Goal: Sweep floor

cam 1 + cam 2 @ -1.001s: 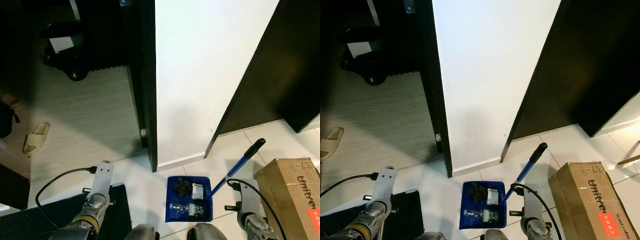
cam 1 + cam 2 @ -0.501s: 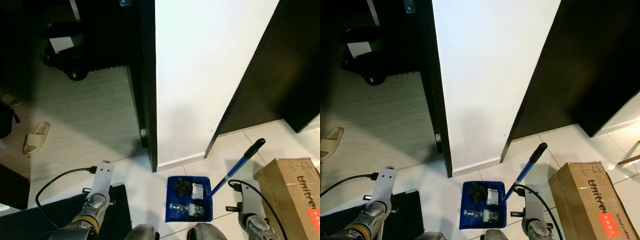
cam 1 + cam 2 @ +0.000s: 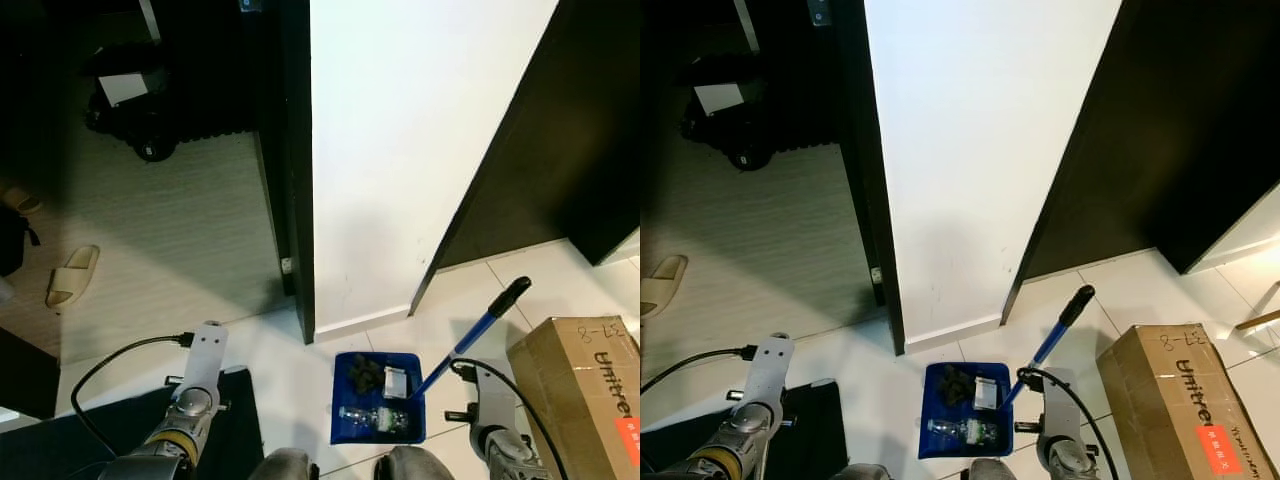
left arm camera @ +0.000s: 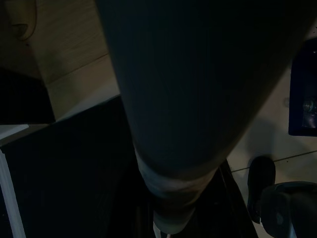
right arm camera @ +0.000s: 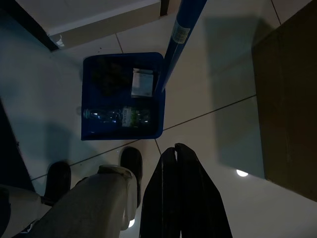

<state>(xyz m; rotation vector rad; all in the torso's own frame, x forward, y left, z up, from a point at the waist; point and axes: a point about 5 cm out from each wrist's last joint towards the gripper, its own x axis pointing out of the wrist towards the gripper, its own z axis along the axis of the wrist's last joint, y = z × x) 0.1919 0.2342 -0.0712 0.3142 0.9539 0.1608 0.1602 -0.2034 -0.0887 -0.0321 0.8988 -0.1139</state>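
— Where's the dustpan (image 5: 123, 96) from the right gripper (image 5: 176, 151)?

— Just ahead of its fingertips, on the tiled floor (image 5: 213, 89). It holds a plastic bottle (image 5: 116, 115), a small packet (image 5: 142, 83) and dark scraps. The blue handle (image 5: 181, 34) rises from its rim, beyond the tips.

— The jaws?

— Pressed together, gripping nothing. The left gripper's I cannot tell; its wrist view is too dark.

— So the next move?

— Probably taking the handle. Spread the jaws first, close on the shaft low down, and lift level so the bottle doesn't roll out. Mind the cardboard box (image 3: 590, 385) beside that arm.
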